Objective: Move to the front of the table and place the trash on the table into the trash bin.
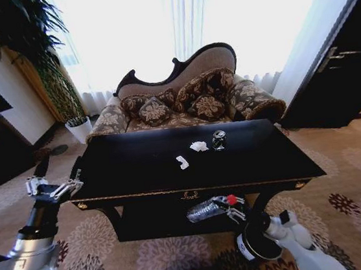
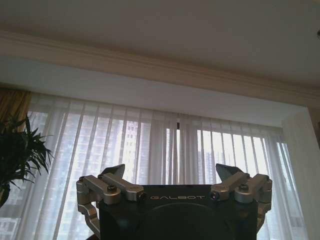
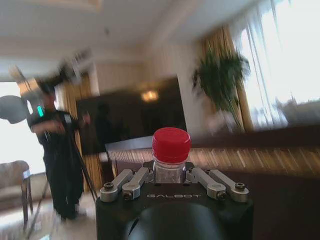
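The left gripper (image 1: 54,186) sits at the frame's lower left, arm raised, fingers spread apart. At lower right, the right gripper (image 1: 231,206) clamps a bottle (image 1: 205,209), arm angled inward.

R gripper (image 1: 231,209) w/ bottle (image 1: 205,209) sits just below table (image 1: 139,172) front apron: edge blocks the way forward. Free room back toward robot, over carpet. On the tabletop beyond: can (image 1: 218,140), 2 paper scraps (image 1: 198,146); sofa (image 1: 183,99) walls off far side.
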{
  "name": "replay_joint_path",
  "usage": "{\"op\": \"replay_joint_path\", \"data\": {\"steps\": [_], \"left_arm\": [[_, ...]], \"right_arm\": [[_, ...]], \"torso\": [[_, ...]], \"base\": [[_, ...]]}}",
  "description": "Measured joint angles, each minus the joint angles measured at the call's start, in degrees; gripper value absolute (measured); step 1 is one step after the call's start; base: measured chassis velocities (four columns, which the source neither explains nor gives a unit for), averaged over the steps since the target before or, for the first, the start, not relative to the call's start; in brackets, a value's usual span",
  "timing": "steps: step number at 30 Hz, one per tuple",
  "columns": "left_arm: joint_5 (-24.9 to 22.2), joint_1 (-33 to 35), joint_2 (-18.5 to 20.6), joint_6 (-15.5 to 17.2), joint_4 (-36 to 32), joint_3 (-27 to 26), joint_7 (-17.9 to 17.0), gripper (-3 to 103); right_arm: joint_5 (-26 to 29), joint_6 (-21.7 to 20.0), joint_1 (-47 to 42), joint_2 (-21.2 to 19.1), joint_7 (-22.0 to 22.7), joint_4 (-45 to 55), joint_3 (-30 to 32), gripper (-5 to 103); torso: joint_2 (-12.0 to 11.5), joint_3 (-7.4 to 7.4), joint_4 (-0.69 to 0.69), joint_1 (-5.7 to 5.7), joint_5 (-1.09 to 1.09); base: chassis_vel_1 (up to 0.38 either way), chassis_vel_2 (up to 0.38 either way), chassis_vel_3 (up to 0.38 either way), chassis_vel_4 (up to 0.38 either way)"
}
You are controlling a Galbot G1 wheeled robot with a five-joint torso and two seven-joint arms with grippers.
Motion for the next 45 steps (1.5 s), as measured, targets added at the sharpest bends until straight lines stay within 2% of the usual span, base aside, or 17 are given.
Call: {"op": "replay_joint_path", "data": {"steps": [1, 5, 7, 14, 19, 22, 23, 24, 25, 27, 28, 31, 38, 43, 45], "left_arm": [[0.0, 0.0, 0.0, 0.0, 0.0, 0.0, 0.0, 100], [-0.26, -0.03, 0.0, -0.01, 0.67, -0.55, -0.43, 100], [-0.21, -0.17, 0.01, -0.02, 0.86, -0.49, -0.43, 100], [0.59, -1.07, -0.37, -0.03, 1.82, 0.53, -0.44, 100], [1.05, -1.0, -1.21, -0.06, 1.8, 1.1, -0.45, 100], [0.91, -0.54, -1.34, -0.23, 1.37, 0.57, -0.45, 100], [0.91, -0.54, -1.34, -0.23, 1.37, 0.57, -0.45, 100], [0.77, -0.44, -1.25, -0.25, 1.3, 0.35, -0.44, 100], [0.5, -0.34, -1.0, -0.31, 1.25, -0.05, -0.45, 100], [0.21, -0.3, -0.66, -0.35, 1.25, -0.43, -0.51, 100], [0.21, -0.3, -0.66, -0.35, 1.25, -0.43, -0.51, 100], [0.16, -0.22, -0.55, -0.4, 1.27, -0.48, -0.56, 100], [-0.08, -0.21, -0.04, -1.15, 2.11, -0.4, -0.58, 100], [-0.08, -0.4, 0.05, -1.33, 2.55, -0.24, -0.59, 100], [0.22, -0.56, -0.06, -1.34, 2.68, 0.44, -0.59, 100]], "right_arm": [[0.0, 0.0, 0.0, 0.0, 0.0, 0.0, 0.0, 23], [-7.6, 3.08, 3.15, -0.73, -2.01, -11.25, -0.17, 23], [-8.93, 3.53, 3.91, -0.91, -2.01, -13.28, -0.17, 23], [-15.07, 4.07, 7.25, -1.71, 0.8, -23.19, 0.08, 23], [-23.66, 4.86, 9.41, -1.56, 7.96, -28.92, 1.19, 23], [-32.03, 4.05, 10.52, -0.78, 17.54, -31.52, 2.65, 23], [-32.03, 4.05, 10.52, -0.78, 17.54, -31.52, 2.65, 23], [-33.36, 3.51, 10.65, -0.57, 20.85, -32.04, 2.81, 23], [-34.71, 1.62, 10.63, -0.06, 26.43, -32.52, 2.95, 23], [-35.43, -1.3, 10.33, 0.83, 32.24, -33.02, 3.15, 23], [-35.43, -1.3, 10.33, 0.83, 32.24, -33.02, 3.15, 23], [-37.31, -3.35, 10.2, 1.61, 38.84, -34.32, 4.45, 23], [-38.61, -4.94, 9.95, 1.76, 42.67, -35.64, 7.76, 23], [-40.38, -5.11, 9.83, 2.26, 42.82, -37.25, 9.34, 23], [-40.98, -4.76, 10.01, 2.74, 42.81, -40.83, 9.45, 23]], "torso": [[0.0, 0.0, 0.0, 0.0, 0.0], [0.0, 0.0, -0.01, 0.0, -0.02], [0.0, 0.0, -0.01, 0.0, -0.01], [0.0, 0.0, -0.02, 0.0, -0.01], [0.0, 0.0, -0.01, 0.0, -0.01], [0.0, 0.0, 0.0, 0.0, -0.01], [0.0, 0.0, 0.0, 0.0, -0.01], [-0.01, 0.0, 0.0, 0.0, -0.02], [0.0, 0.0, -0.01, 0.0, -0.02], [-0.01, 0.0, -0.01, 0.0, 0.0], [-0.01, 0.0, -0.01, 0.0, 0.0], [0.0, 0.0, -0.01, 0.0, -0.02], [0.0, 0.0, -0.01, 0.0, -0.02], [0.0, 0.0, 0.0, 0.0, -0.03], [0.0, 0.0, -0.02, 0.0, -0.01]], "base": [[0.0, 0.0, 0.0, 0.0], [0.0, 0.0, 0.0, 0.0], [0.0, 0.0, 0.0, 0.0], [0.0, 0.0, 0.0, 0.0], [0.0, 0.0, 0.0, 0.0], [0.0, 0.0, 0.0, 0.0], [0.0, 0.0, 0.0, 0.0], [0.0, 0.0, 0.0, 0.0], [0.0, 0.0, 0.0, 0.0], [0.0, 0.0, 0.0, 0.0], [0.0, 0.0, 0.0, 0.0], [0.0, 0.0, 0.0, 0.0], [0.0, 0.0, 0.0, 0.0], [0.0, 0.0, 0.0, 0.0], [0.0, 0.0, 0.0, 0.0]]}}
